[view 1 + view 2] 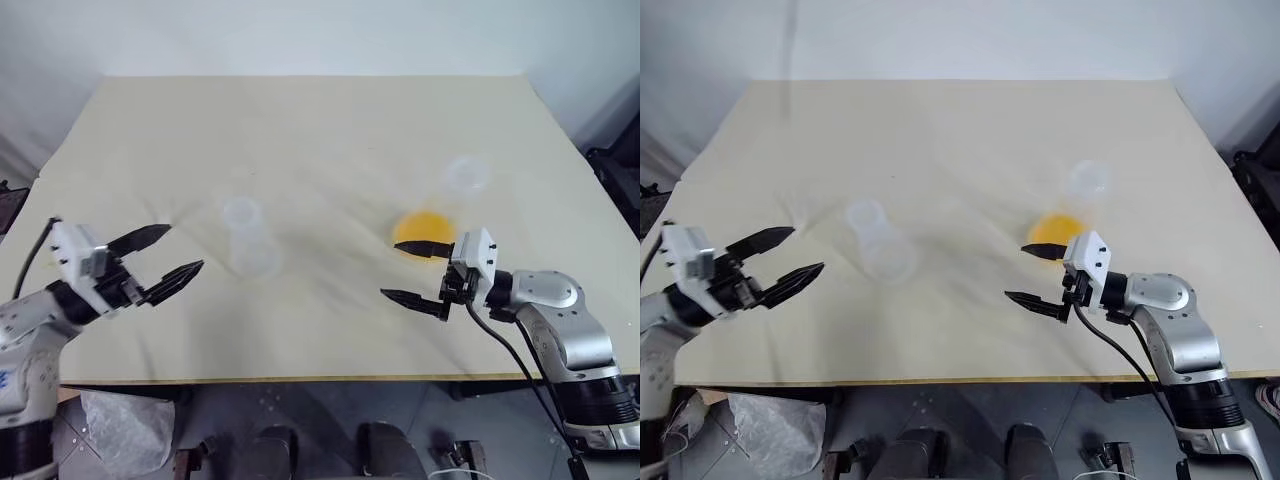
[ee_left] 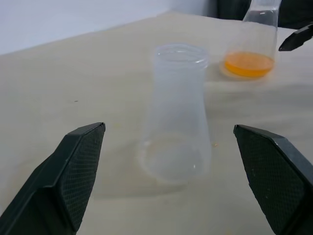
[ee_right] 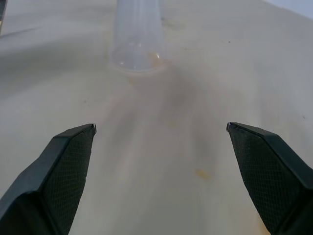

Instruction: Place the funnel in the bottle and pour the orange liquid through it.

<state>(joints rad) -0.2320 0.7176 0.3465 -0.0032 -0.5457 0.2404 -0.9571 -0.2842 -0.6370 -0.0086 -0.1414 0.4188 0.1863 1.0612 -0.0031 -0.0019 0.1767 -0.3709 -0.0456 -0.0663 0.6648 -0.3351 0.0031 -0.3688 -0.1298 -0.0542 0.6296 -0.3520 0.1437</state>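
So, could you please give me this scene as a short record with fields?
surface: beige table
bottle: empty clear flask, upright, left of centre
orange liquid: shallow layer in the longer flask, upright, to the right
left gripper: open, apart from the bottle, holding nothing
right gripper: open, in front of the longer flask, holding nothing
funnel: cannot tell where

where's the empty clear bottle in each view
Left eye view: the bottle stands left of centre on the table.
Right eye view: bottle left of centre.
Left wrist view: bottle in the middle, between the left claw's fingers.
Right wrist view: bottle's base at the top edge.
Shared landmark in all but the right wrist view: the orange liquid in the other flask.
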